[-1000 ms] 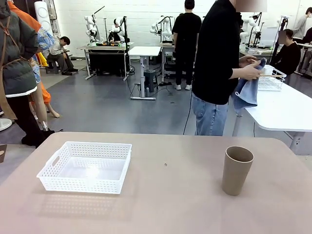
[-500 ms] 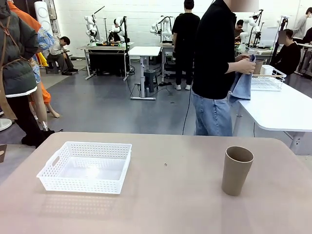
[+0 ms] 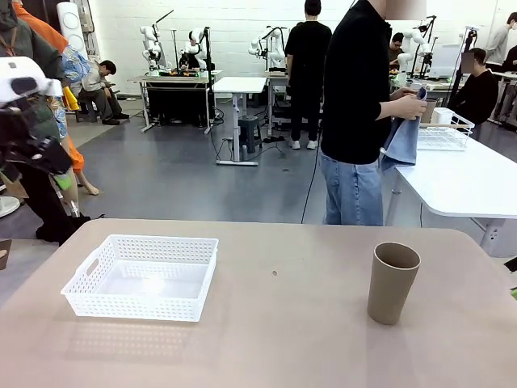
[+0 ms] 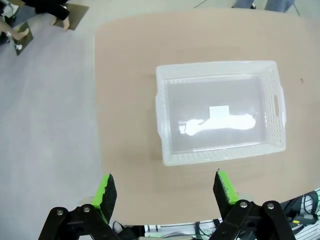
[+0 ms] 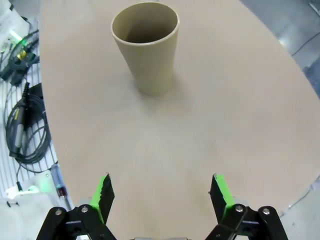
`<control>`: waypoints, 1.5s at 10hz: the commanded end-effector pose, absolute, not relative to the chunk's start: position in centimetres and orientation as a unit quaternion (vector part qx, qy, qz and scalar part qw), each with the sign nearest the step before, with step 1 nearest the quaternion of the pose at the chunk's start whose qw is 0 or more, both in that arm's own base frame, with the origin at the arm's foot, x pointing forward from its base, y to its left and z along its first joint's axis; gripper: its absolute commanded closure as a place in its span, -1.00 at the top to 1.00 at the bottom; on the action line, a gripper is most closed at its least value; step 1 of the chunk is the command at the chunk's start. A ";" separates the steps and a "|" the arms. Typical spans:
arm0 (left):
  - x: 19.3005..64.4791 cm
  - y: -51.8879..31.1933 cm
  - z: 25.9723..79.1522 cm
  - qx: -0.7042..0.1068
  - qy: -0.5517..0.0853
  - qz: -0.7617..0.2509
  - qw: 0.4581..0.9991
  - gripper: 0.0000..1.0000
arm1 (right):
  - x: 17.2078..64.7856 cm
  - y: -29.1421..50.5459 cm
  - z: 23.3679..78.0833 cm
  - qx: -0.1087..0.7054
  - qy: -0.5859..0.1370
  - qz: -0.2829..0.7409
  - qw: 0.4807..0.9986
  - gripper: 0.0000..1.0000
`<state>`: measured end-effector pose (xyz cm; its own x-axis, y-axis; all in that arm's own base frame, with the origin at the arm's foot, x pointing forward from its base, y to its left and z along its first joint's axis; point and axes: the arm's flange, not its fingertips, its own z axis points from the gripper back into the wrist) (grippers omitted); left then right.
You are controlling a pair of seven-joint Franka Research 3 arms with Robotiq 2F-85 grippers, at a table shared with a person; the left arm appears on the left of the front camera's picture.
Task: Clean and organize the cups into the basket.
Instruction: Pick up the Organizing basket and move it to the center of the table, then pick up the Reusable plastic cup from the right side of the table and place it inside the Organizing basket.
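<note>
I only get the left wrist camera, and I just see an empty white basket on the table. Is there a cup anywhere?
Observer: Yes, one tall tan-brown tapered cup stands upright on the beige table, well right of the white perforated plastic basket.
Operator: Is the right gripper holding it?
Observer: No, the right gripper is open, with the cup ahead of it, untouched.
Operator: Is somebody helping?
Observer: A person in a black top beyond the table holds a blue cloth.

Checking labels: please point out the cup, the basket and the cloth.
cup [image 3: 393,283], front view, side wall.
basket [image 3: 137,305], front view, near wall.
cloth [image 3: 401,141], front view, hanging part.
</note>
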<state>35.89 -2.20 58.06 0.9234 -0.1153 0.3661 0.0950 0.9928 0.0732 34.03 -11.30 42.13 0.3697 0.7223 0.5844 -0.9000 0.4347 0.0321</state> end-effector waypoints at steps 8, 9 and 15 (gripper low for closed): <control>41.6 -0.6 42.2 -0.010 -0.084 -0.063 0.994 1.00 | 33.5 -12.2 42.9 0.157 -0.250 0.505 0.811 1.00; 42.5 0.7 41.0 -0.009 -0.078 -0.046 0.996 1.00 | 33.5 -12.2 42.9 0.157 -0.250 0.505 0.811 1.00; 41.1 0.1 41.4 -0.023 -0.077 -0.065 0.995 1.00 | 33.5 -12.2 42.9 0.157 -0.250 0.505 0.811 1.00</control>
